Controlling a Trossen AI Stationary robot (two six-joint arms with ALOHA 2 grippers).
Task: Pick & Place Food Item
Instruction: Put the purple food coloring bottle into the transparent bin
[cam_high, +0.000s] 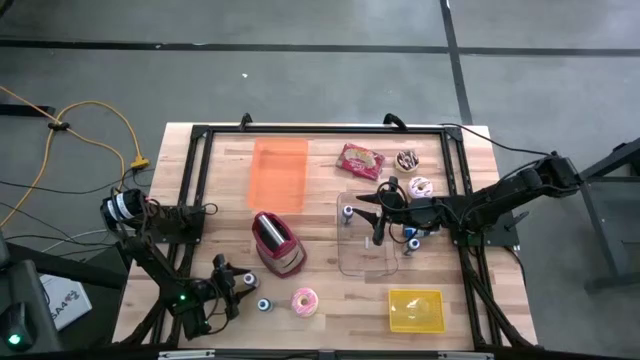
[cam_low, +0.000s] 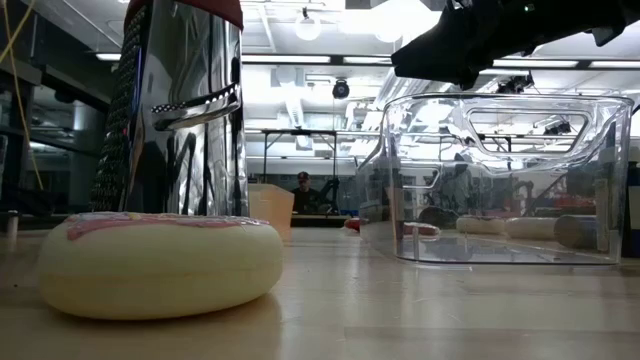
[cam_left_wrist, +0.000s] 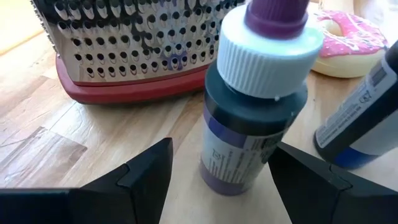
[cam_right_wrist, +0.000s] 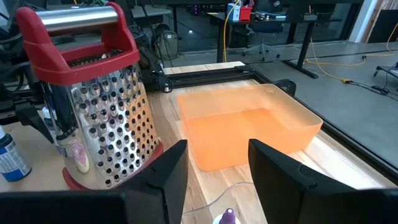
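We see a pale wooden table (cam_high: 320, 300) with plank grain, framed by black rails. Near its front edge lies the food item nearest the left arm, a round doughnut (cam_high: 304, 301) with glossy pink icing and white stripes; in the low view it looms as a smooth cream ring topped in pink. Just beside it stand two small bottles: a dark bottle (cam_left_wrist: 252, 118) with a ribbed white cap and purple tip, and a blue bottle (cam_left_wrist: 360, 118) with a paper label.

The left gripper (cam_high: 243, 282) rests low at the table's front left, its matte black fingers spread wide on either side of the dark bottle without touching it.

Behind the bottles stands a box grater (cam_high: 275, 242) of perforated shiny steel with a red plastic base and red handle. Farther back sits a translucent orange bin (cam_high: 279, 172), rectangular with rounded corners.

The right gripper (cam_high: 372, 213) hovers above a clear plastic container (cam_high: 365, 240) with thin glassy walls; its fingers stand partly apart and hold nothing we can make out.

Beyond it lie a crinkled red snack packet (cam_high: 360, 161), a chocolate doughnut (cam_high: 407, 159) and a white-iced doughnut (cam_high: 420, 187). A yellow tray (cam_high: 415, 309) sits at the front right.
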